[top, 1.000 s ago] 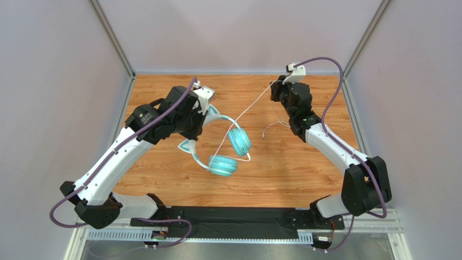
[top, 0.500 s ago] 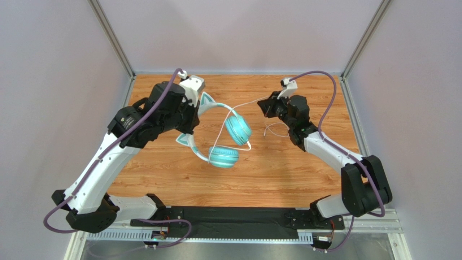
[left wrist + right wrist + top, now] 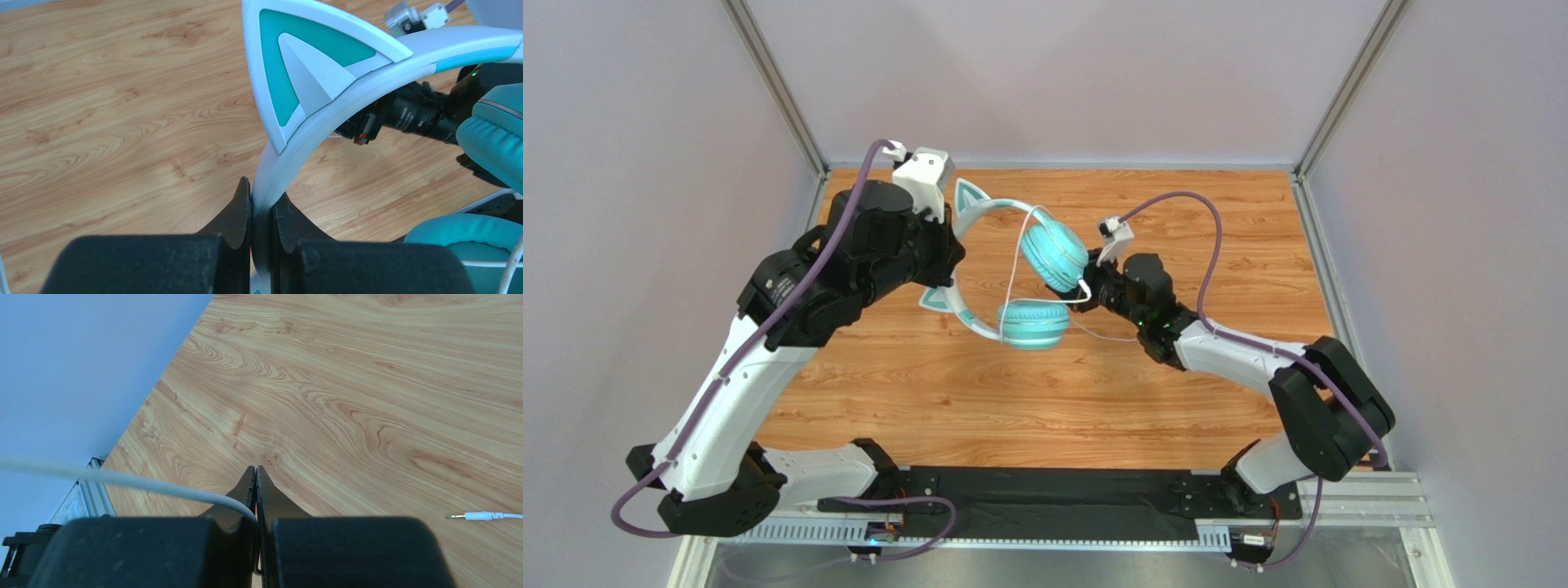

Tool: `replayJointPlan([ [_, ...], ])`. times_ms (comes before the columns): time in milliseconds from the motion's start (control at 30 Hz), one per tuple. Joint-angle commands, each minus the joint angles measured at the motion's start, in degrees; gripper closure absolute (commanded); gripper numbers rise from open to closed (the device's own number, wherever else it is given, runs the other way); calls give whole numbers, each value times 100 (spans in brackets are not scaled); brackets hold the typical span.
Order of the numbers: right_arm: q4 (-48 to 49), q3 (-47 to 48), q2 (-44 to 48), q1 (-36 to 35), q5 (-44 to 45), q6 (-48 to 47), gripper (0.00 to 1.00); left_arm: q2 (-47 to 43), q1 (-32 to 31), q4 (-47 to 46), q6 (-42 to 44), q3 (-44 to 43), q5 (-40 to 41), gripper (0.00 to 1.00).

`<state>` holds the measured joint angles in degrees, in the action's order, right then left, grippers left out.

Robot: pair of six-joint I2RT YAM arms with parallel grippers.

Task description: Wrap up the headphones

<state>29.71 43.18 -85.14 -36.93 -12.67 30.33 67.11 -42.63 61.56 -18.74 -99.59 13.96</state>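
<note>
The teal headphones hang in the air above the wooden table, with a pale headband and two cat ears. My left gripper is shut on the headband, just below one cat ear. The thin white cable loops around the ear cups. My right gripper is shut on the cable, below the ear cups. The cable's plug end lies on the table in the right wrist view.
The wooden table is bounded by grey walls and metal posts at the back corners. Purple robot cables arch over both arms. A black rail runs along the near edge.
My left arm lifted the headphones up. My right gripper moved left and forward with the cable, from the back right to below the ear cups.
</note>
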Motion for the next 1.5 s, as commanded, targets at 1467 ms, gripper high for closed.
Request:
replayJointPlan([
  [1467, 1178, -792, -372, -1616, 502, 1125, 100, 144, 317, -680, -2186, -500, 1637, 100],
])
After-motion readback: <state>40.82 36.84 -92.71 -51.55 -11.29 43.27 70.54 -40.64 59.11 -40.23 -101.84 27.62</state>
